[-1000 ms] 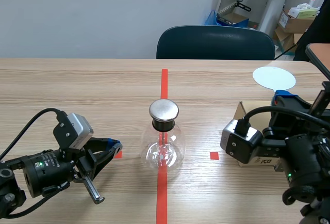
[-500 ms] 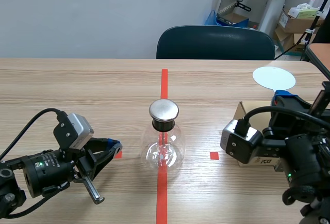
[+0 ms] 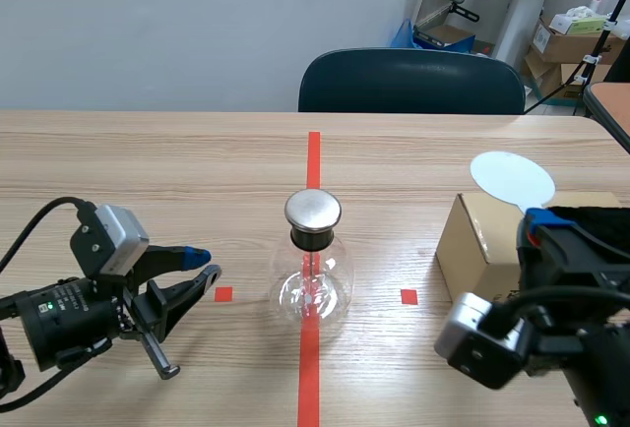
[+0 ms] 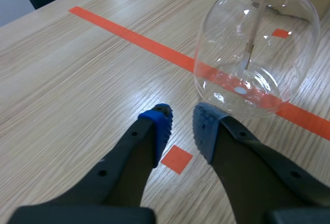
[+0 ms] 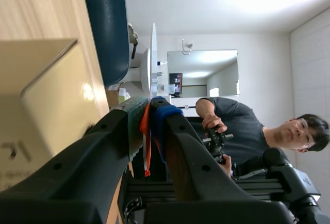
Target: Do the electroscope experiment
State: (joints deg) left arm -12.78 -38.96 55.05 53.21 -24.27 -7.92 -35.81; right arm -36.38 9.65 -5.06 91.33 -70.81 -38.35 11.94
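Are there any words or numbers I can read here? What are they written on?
Nothing here reads clearly.
cardboard box: dark printed marks near its edge in the right wrist view, cut off, unreadable.
stored boxes in the far corner: labels too small to read.
white disc, held in the right hand: looks blank.
glass flask and its metal cap: no writing seen.

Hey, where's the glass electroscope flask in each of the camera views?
Scene view: electroscope flask at mid-table, standing on the orange-red tape line.
Left wrist view: electroscope flask just ahead of the open left gripper, over that tape line.
Right wrist view: not in it.
Shared landmark: the tape line, in scene and left wrist views.
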